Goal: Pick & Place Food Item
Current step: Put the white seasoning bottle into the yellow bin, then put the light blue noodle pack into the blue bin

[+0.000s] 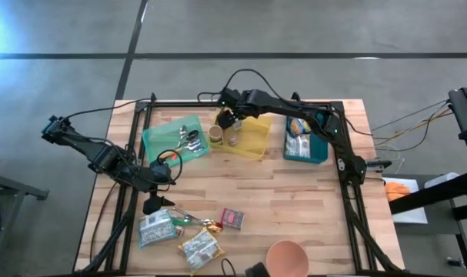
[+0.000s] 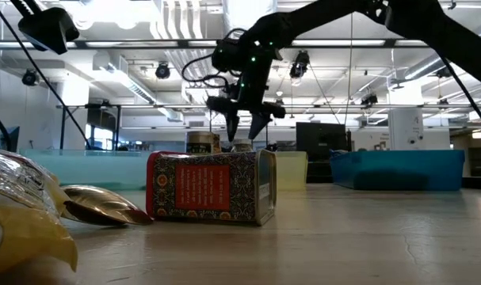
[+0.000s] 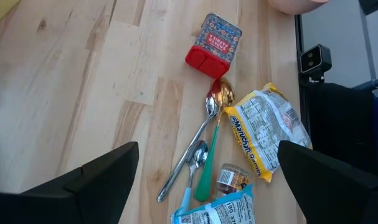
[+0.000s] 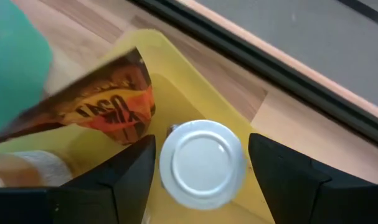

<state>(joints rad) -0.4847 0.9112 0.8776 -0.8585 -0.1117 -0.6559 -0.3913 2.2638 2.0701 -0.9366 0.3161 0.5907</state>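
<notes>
Both fingers of the right gripper [image 4: 201,168] stood spread around the white-lidded jar [image 4: 202,163] in the yellow bin [image 4: 176,87] at upper centre, where brushing could topple it.

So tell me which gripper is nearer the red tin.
Left. The left gripper hangs open over the table beside the spoons, a short way from the red tin. The right gripper is across the table, over the yellow bin.
</notes>
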